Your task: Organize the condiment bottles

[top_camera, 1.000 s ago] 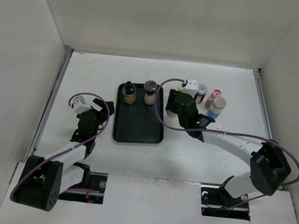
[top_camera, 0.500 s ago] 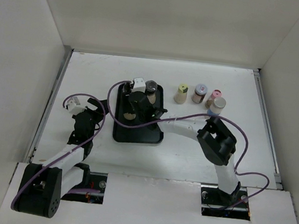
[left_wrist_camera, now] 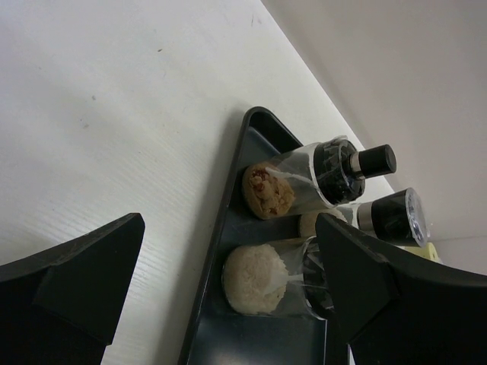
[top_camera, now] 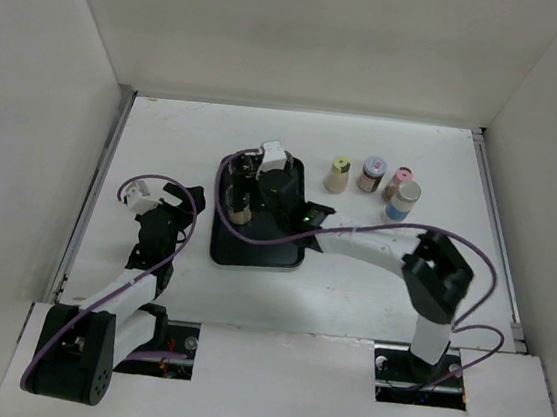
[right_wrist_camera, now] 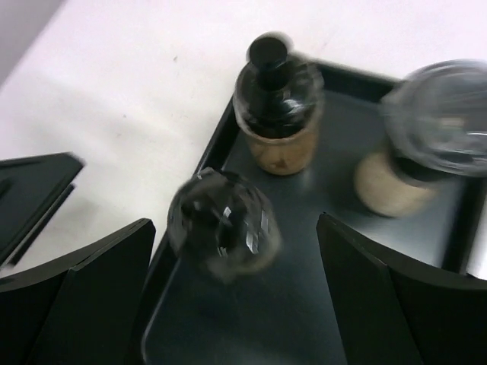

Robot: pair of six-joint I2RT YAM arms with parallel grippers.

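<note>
Now our right gripper (right_wrist_camera: 236, 300) hangs with jaws spread empty above three upright bottles (right_wrist_camera: 222, 220) on the tray (top_camera: 259, 247), four other bottles (top_camera: 371, 174) standing rightward on the worktop (top_camera: 166, 135), well apart from our equally unclenched left gripper (left_wrist_camera: 230, 228).

Your white table (top_camera: 166, 135) carries: one flat black tray (top_camera: 253, 251), just off centre toward 9 o'clock; toward 1 o'clock, a row of yellow-capped jar (top_camera: 338, 173), pale-capped jar (top_camera: 371, 173), pink-capped jar (top_camera: 399, 182); grey-capped jar (top_camera: 402, 201) at the pink one's 6 o'clock
</note>
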